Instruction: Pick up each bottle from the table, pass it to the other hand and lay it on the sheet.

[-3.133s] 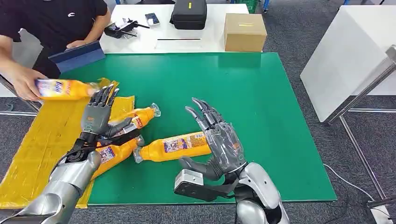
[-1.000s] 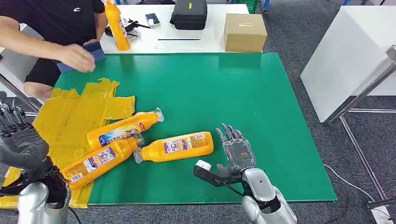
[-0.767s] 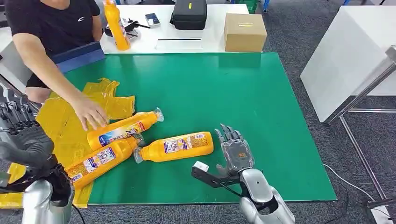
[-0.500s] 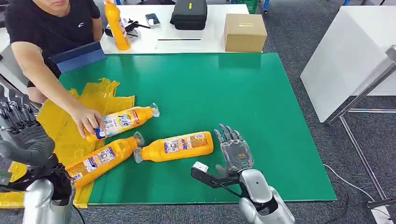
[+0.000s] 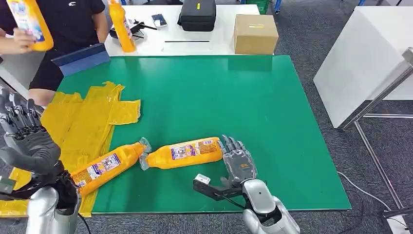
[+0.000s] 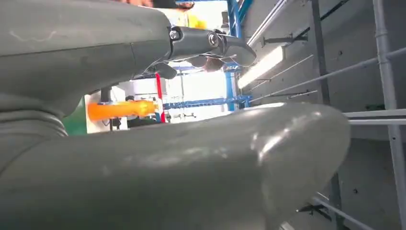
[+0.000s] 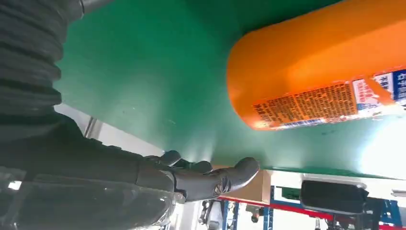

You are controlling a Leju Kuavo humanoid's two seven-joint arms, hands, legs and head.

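Your right hand point(image 5: 238, 163) is held above the green tabletop point(image 5: 272, 112), fingers point(image 5: 229, 145) apart, holding nothing, just beside the base of the nearer bottle point(image 5: 184, 152). Your left hand point(image 5: 27, 144) is raised at the near left, fingers spread, empty. A second bottle point(image 5: 106, 166) lies half on the yellow sheet point(image 5: 83, 122). Far back, a person's hand point(image 5: 17, 41) holds a third bottle point(image 5: 30, 22); a fourth bottle point(image 5: 121, 27) stands on the white table point(image 5: 219, 41).

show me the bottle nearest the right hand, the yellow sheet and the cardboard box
bottle nearest the right hand point(image 5: 184, 152), head view, on its label at mid-body
yellow sheet point(image 5: 80, 119), head view, on a bare stretch left of the bottles
cardboard box point(image 5: 255, 33), head view, on its front face
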